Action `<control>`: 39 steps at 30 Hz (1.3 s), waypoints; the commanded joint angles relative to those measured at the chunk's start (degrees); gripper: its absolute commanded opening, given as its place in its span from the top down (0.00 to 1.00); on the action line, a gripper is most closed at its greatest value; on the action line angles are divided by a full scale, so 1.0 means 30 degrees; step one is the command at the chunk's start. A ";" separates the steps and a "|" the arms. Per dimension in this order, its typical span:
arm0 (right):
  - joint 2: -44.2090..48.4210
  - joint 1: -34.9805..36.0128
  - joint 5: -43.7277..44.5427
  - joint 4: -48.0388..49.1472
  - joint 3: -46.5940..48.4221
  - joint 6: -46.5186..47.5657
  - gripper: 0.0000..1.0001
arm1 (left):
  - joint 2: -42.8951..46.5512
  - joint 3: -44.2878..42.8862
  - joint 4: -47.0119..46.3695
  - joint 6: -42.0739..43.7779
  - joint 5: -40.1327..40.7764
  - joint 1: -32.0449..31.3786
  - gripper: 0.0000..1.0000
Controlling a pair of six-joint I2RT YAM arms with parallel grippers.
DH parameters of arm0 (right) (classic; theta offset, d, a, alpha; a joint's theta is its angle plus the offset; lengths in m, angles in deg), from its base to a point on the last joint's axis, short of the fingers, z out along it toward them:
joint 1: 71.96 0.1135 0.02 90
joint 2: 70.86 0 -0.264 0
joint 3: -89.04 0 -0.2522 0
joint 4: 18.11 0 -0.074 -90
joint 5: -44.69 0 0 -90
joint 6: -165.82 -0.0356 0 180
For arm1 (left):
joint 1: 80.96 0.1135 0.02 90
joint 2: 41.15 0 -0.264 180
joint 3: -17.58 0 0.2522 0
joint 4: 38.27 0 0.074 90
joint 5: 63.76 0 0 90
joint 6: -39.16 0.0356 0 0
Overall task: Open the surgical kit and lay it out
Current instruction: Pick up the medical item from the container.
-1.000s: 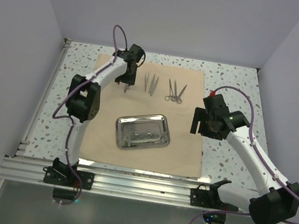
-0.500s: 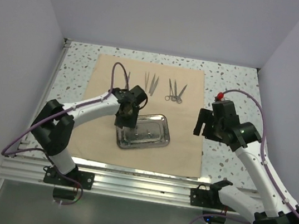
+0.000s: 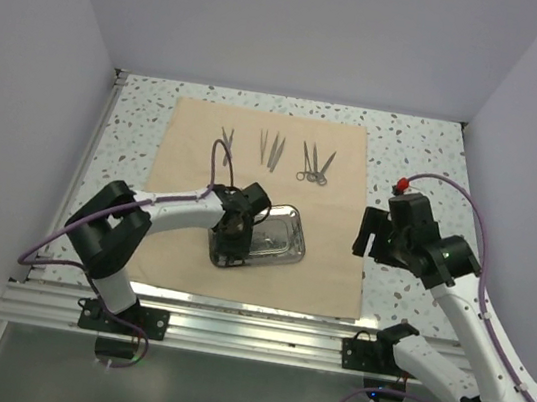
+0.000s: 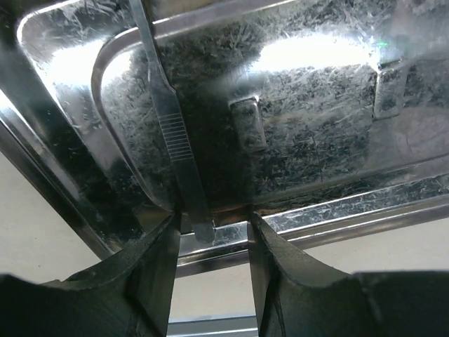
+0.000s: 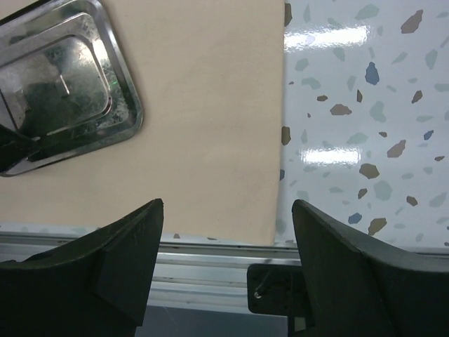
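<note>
The tan cloth wrap (image 3: 333,241) lay spread flat on the speckled counter (image 3: 422,153). The steel tray (image 3: 281,235) sat on the cloth, nearer its front edge than its far edge. Along the far part of the cloth, three small groups of instruments lay in a row, apart from one another: a slim pair (image 3: 227,140) on the left, tweezers (image 3: 272,149) in the middle and ring-handled scissors (image 3: 315,164) on the right.

The left arm (image 3: 171,211) reached across the cloth, with the left jaws down over the tray's near-left corner. In the left wrist view, a slim ribbed metal handle (image 4: 175,133) lay inside the tray (image 4: 316,112), and its near end rested on the rim between the two dark fingers (image 4: 158,267). The left jaws were partly open and straddled that end. A clear gap showed on one side of the handle, so they had not closed on it.

The right arm (image 3: 441,262) hung over the right border of the cloth, well apart from the tray. The right jaws were spread wide and held nothing. The right wrist view looked down on the cloth's (image 5: 210,105) near-right corner, the bare counter (image 5: 351,105) beside it, the metal rail (image 5: 203,263) along the front, and the tray (image 5: 119,105) at upper left.
</note>
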State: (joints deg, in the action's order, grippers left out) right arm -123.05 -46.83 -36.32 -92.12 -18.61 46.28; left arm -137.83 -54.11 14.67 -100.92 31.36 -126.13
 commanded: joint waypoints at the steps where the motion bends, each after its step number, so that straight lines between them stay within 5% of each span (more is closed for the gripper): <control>1: 0.0314 0.0092 -0.0244 -0.0775 0.0187 0.0266 0.22 | -0.0759 0.0384 -0.0844 -0.1409 0.0253 -0.0470 0.54; 12: 0.0227 0.0092 -0.0010 -0.0895 0.0363 0.0735 0.22 | -0.0992 0.2113 -0.1546 -0.2085 -0.0215 -0.0530 0.60; 23: -0.0154 0.0063 0.0049 -0.0689 0.0392 0.0823 0.21 | -0.2666 0.1881 -0.0934 -0.0652 0.1219 -0.0355 1.00; 31: -0.0271 0.0092 0.0108 -0.0396 0.0188 0.0502 0.21 | -0.0204 -0.4645 0.4712 0.0755 0.4236 -0.0355 1.00; 35: -0.0563 0.0092 0.0137 -0.0074 0.0187 0.0325 0.22 | -0.1283 -1.0087 0.7122 0.2130 0.5758 -0.0092 1.00; 39: -0.0974 0.0063 0.0342 0.0190 0.0422 0.0208 0.21 | -0.2194 -1.2267 0.7449 0.3479 0.6348 0.1075 1.00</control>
State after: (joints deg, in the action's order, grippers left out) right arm -125.21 -46.83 -35.88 -93.43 -18.61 47.39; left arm -142.33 -86.98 31.52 -95.41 45.31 -125.80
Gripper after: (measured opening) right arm 0.782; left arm 0.004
